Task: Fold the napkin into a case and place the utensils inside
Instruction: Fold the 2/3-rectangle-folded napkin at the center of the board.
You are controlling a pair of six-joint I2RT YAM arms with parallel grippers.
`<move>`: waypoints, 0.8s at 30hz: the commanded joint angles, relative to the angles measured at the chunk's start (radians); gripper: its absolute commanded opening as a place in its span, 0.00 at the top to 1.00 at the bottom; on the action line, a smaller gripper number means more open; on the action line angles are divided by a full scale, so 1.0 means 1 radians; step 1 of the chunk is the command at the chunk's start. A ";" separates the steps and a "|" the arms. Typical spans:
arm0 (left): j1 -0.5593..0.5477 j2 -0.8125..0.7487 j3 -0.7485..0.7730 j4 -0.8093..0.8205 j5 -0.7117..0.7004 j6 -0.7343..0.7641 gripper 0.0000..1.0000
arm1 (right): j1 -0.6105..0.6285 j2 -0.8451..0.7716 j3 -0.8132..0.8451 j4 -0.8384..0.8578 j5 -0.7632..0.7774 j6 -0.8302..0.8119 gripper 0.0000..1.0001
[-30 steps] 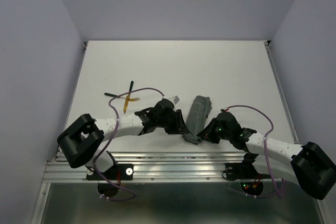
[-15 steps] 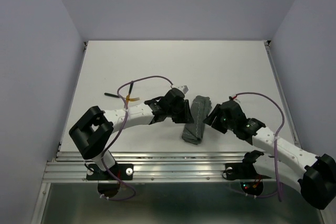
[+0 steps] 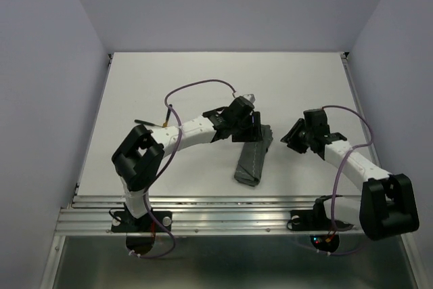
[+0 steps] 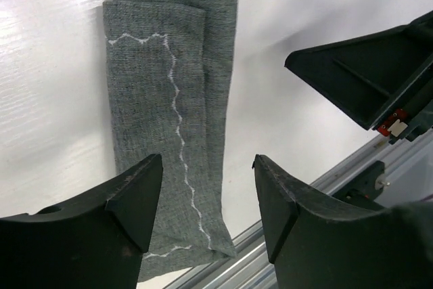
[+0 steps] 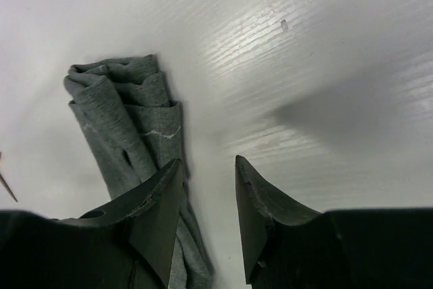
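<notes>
Case [image 3: 252, 159] folded, beneath left tool [image 4: 206, 167], which gapes wide, empty. Right tool [image 5: 208, 164] half-parted, empty, case to its left. Advice: pinch utensils [image 3: 145, 124] by handles; right tool pins case mouth.

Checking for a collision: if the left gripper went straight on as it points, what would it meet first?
Likely the folded case, lying on the table just ahead of the open left gripper; depth is unclear.

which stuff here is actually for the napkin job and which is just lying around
For the job: folded case, utensils (mostly hidden), left pincer and right pincer, both open.
Not part of it: table, metal rail, purple cables.
</notes>
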 commanded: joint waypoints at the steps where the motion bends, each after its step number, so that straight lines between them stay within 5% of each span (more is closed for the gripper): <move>1: -0.003 0.036 0.078 -0.061 -0.032 0.034 0.32 | -0.016 0.094 0.028 0.113 -0.133 -0.044 0.58; 11: -0.010 0.181 0.232 -0.087 -0.058 0.030 0.32 | -0.016 0.213 0.008 0.258 -0.222 -0.051 0.46; 19: -0.013 0.268 0.311 -0.112 -0.067 0.047 0.43 | -0.016 0.309 0.002 0.360 -0.257 -0.044 0.46; 24: -0.015 0.302 0.347 -0.136 -0.092 0.053 0.49 | -0.016 0.320 -0.020 0.409 -0.271 -0.018 0.60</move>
